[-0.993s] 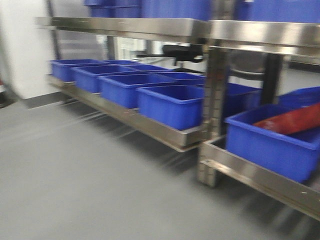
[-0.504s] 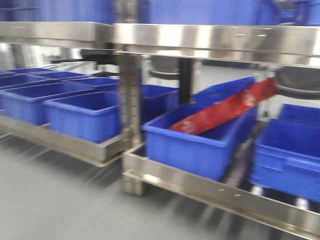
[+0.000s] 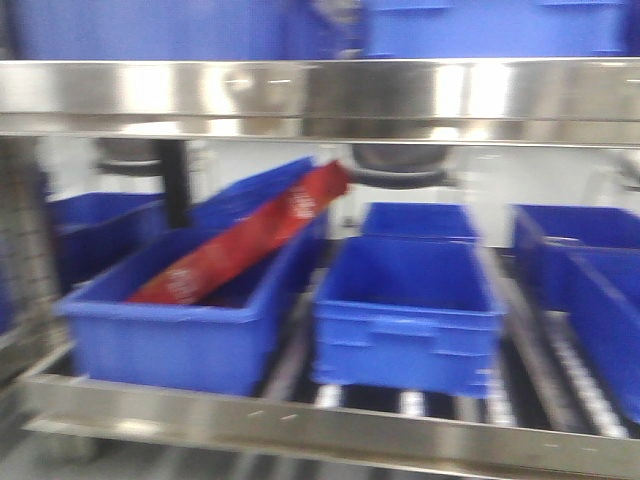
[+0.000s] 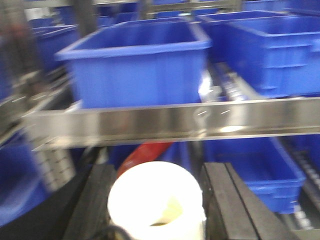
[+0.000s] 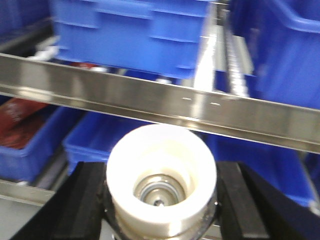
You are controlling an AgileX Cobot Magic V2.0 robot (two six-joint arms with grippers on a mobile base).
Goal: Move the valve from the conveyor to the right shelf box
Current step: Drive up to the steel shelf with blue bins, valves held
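Shelving of brushed steel fills the blurred front view, with an upper shelf rail point(image 3: 320, 90) running across the top and a lower shelf rail point(image 3: 300, 425) along the bottom. Three blue plastic bins sit side by side on the lower level. The left bin point(image 3: 170, 345) holds a long red packet point(image 3: 240, 245) that leans up out of it, its upper end resting over the far rim. The middle bin point(image 3: 405, 330) stands just beside the left one, and the right bin point(image 3: 600, 320) is cut off by the frame edge. Roller tracks point(image 3: 570, 375) show between the bins.

In the right wrist view, the right claw point(image 5: 161, 170) is clenched on the valve point(image 5: 161, 192). The valve is a pale round cap with a silvery metal centre, and it is pressed between two black fingers point(image 5: 87, 200). It is held in front of a steel rail point(image 5: 175, 107), with blue bins above and below that rail.

In the left wrist view, the left claw point(image 4: 156, 172) grips a pale round part point(image 4: 150, 195) that looks much like the valve's cap and has a yellowish hollow. Black fingers point(image 4: 95, 200) sit against both of its sides. Behind it are another steel rail point(image 4: 165, 122), a blue bin point(image 4: 137, 65) above that rail, and a glimpse of the red packet below it.
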